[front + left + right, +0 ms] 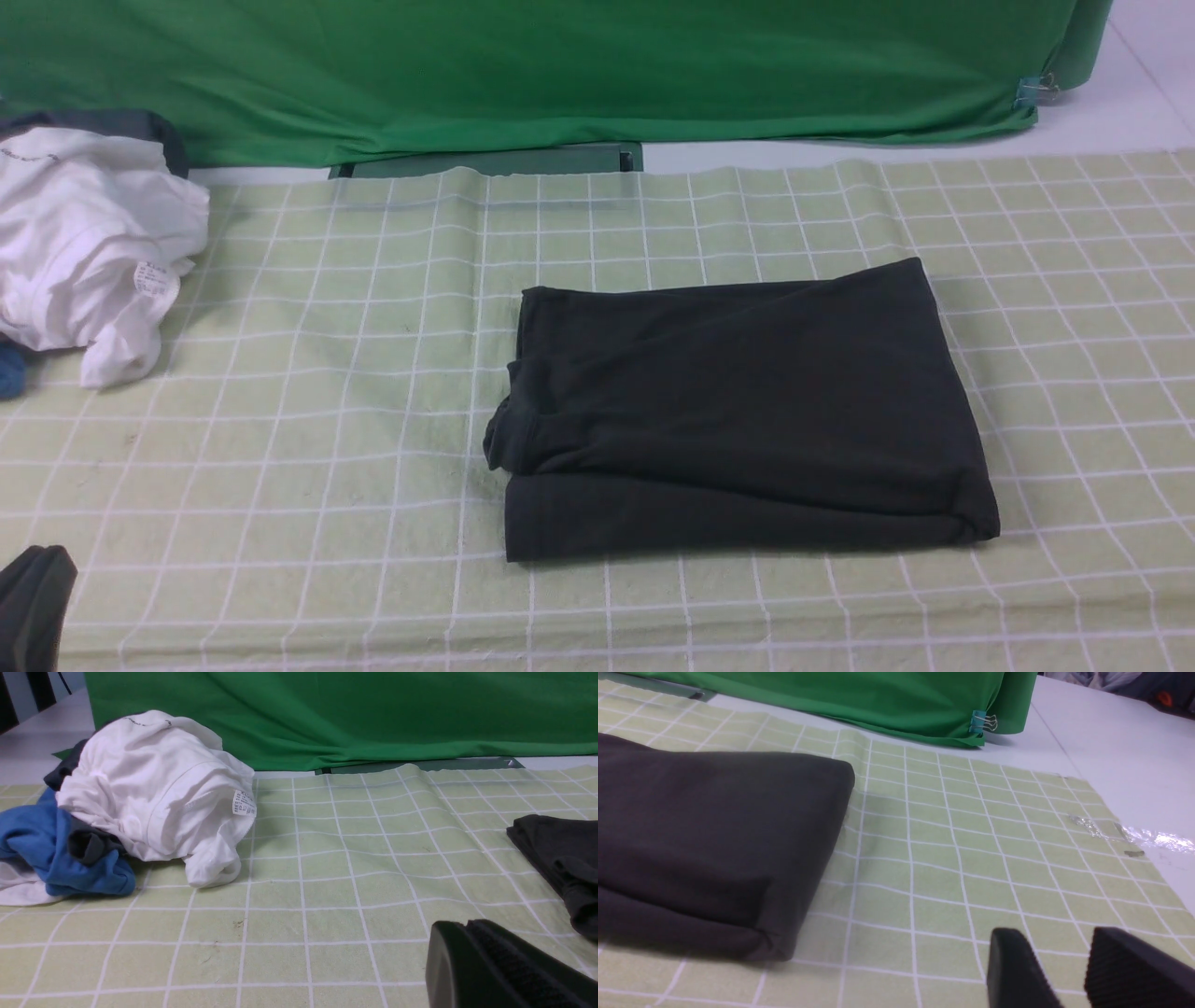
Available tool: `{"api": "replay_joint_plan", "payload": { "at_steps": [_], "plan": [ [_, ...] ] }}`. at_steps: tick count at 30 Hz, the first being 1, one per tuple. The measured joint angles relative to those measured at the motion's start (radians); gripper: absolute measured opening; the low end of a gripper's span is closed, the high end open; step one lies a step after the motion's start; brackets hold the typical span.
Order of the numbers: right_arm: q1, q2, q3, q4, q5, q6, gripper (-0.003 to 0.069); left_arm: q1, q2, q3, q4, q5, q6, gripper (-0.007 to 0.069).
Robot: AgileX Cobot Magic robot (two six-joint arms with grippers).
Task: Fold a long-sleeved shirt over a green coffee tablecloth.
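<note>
Nearly all done, judging by the long-sleeved shirt (747, 411) folded flat mid green coffee tablecloth (280, 448), right of a white garment (84, 243); left gripper (472, 938) clenched empty, right gripper (1064, 961) parted, grasping nothing.

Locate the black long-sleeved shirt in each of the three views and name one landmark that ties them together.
Front view: the long-sleeved shirt lies folded right of centre on the green coffee tablecloth.
Left wrist view: only its bunched end shows at the right edge.
Right wrist view: its folded corner fills the left half.
Shared landmark: the green backdrop fabric behind the tablecloth, visible in all three.
</note>
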Motion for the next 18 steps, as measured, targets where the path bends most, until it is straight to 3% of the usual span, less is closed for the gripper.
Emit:
{"api": "replay_joint_plan", "payload": {
  "at_steps": [7, 18],
  "plan": [
    [0.000, 0.000, 0.000, 0.000, 0.000, 0.000, 0.0240, -0.061, 0.000, 0.000, 0.000, 0.001, 0.000, 0.0013],
    [0.000, 0.000, 0.000, 0.000, 0.000, 0.000, 0.0240, -0.062, 0.000, 0.000, 0.000, 0.001, 0.000, 0.0014]
  ]
}}
